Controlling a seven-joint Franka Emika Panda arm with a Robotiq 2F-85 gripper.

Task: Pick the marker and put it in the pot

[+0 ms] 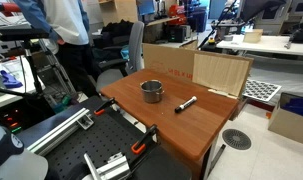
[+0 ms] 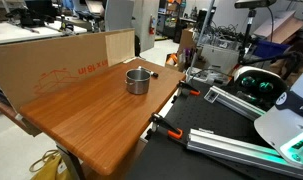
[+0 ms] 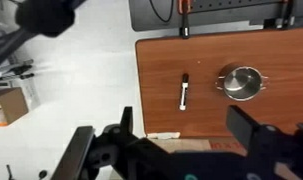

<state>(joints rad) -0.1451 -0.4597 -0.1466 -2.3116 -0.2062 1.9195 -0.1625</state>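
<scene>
I have the gripper (image 3: 183, 138) hanging high over the desk (image 3: 156, 60), jaws spread wide and holding nothing. I judge the height suits a first look, since the wrist view takes in both task things at once.

The marker (image 3: 184, 91) lies flat near the desk's middle, its length running toward the edge where two orange clamps (image 3: 184, 10) bite the board. It sits apart from the pot (image 3: 240, 82), between the pot and the desk edge that faces the pale floor (image 3: 71, 80). With bare wood all round it, there is room for a finger on either side, provided I set the jaws across its length. The pot stands upright with its mouth open to the ceiling, so I reckon a straight drop from above will do once the marker is lifted.

In an exterior view the pot (image 1: 152, 91) and marker (image 1: 186, 103) show the same gap. In an exterior view I find the pot (image 2: 138, 80) but cannot make out the marker.

The desk is smooth reddish-brown wood, glossy enough that a slim round marker could roll if nudged. Cardboard sheets (image 1: 171, 58) stand along the edge farthest from the clamps, likely as a backstop. Around it is a busy lab with benches, cables and boxes, and a person (image 1: 66, 20) stands well off.
</scene>
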